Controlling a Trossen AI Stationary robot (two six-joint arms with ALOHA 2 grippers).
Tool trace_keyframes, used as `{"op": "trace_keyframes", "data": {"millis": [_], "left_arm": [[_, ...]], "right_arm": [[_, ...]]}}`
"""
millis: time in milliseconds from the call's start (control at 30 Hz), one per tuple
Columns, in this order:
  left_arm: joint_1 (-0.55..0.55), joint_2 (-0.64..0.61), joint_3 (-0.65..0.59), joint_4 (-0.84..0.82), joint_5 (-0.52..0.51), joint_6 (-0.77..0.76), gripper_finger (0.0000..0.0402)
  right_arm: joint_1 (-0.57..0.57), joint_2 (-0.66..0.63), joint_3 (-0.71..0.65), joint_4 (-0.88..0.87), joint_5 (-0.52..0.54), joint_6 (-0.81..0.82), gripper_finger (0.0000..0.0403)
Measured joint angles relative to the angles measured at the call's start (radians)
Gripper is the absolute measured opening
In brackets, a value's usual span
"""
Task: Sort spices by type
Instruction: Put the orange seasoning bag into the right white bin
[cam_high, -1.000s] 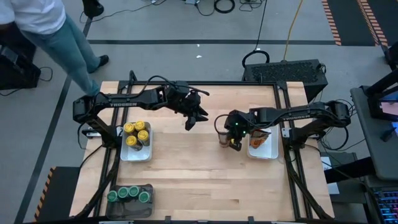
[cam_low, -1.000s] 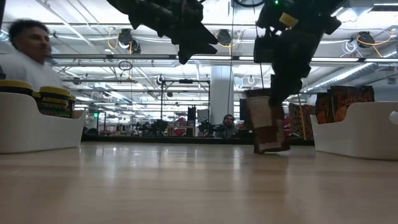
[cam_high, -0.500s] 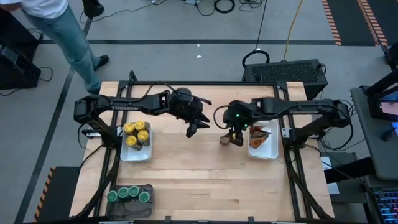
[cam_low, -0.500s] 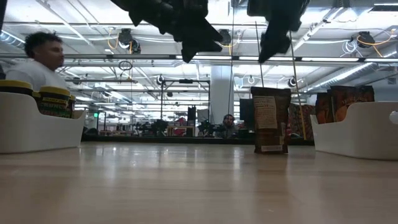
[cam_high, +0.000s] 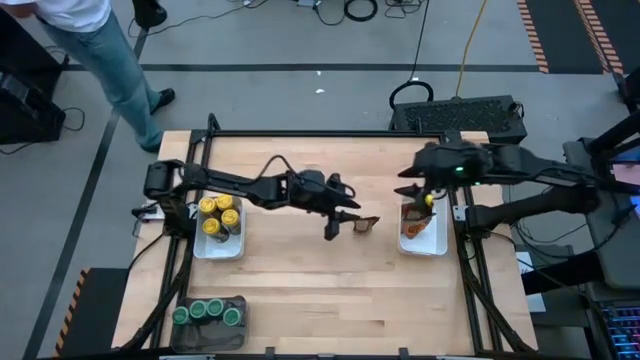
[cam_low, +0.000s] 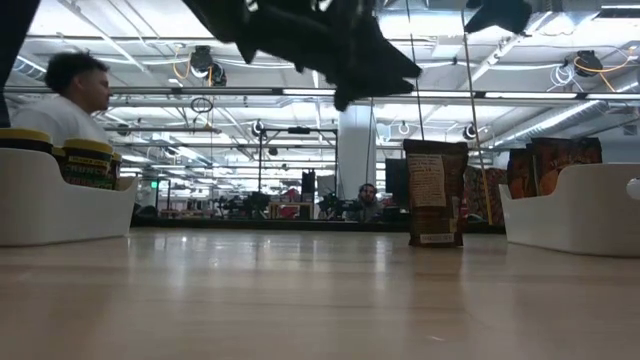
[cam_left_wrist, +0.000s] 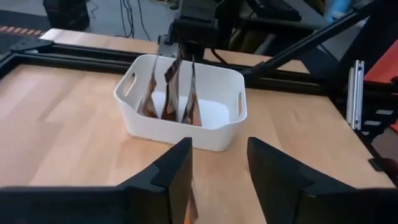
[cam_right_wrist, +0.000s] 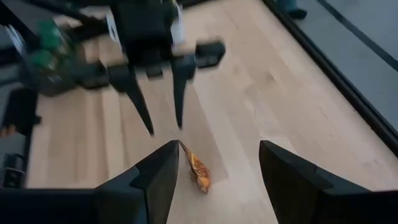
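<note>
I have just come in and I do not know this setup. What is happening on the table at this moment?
Two robot arms are sorting spices into trays. One brown packet stands alone on the wood, beside the white tray that already holds other brown packets. The left claw is open and close to the lone packet, not gripping it. The right claw hangs open by that tray's far end. The yellow-lidded jars sit in another white tray, and the green-lidded jars in a dark tray.
</note>
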Motion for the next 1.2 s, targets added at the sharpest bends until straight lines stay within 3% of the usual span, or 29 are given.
{"op": "trace_keyframes", "data": {"millis": [200, 467, 933, 1200], "left_arm": [[-0.015, 0.098, 0.023, 0.073, -0.001, -0.006, 0.0222], [-0.015, 0.164, 0.057, 0.068, -0.071, -0.003, 0.0305], [-0.024, 0.19, 0.057, -0.008, -0.128, 0.003, 0.031], [-0.024, 0.19, 0.057, -0.048, -0.13, 0.003, 0.0286]], "right_arm": [[0.0, -0.09, -0.002, -0.001, 0.001, 0.024, 0.0204], [0.0, -0.093, -0.003, -0.028, 0.002, 0.02, 0.0203], [0.0, -0.079, -0.003, -0.061, 0.047, -0.004, 0.0203], [-0.002, -0.079, -0.003, -0.057, 0.055, -0.01, 0.0203]]}}
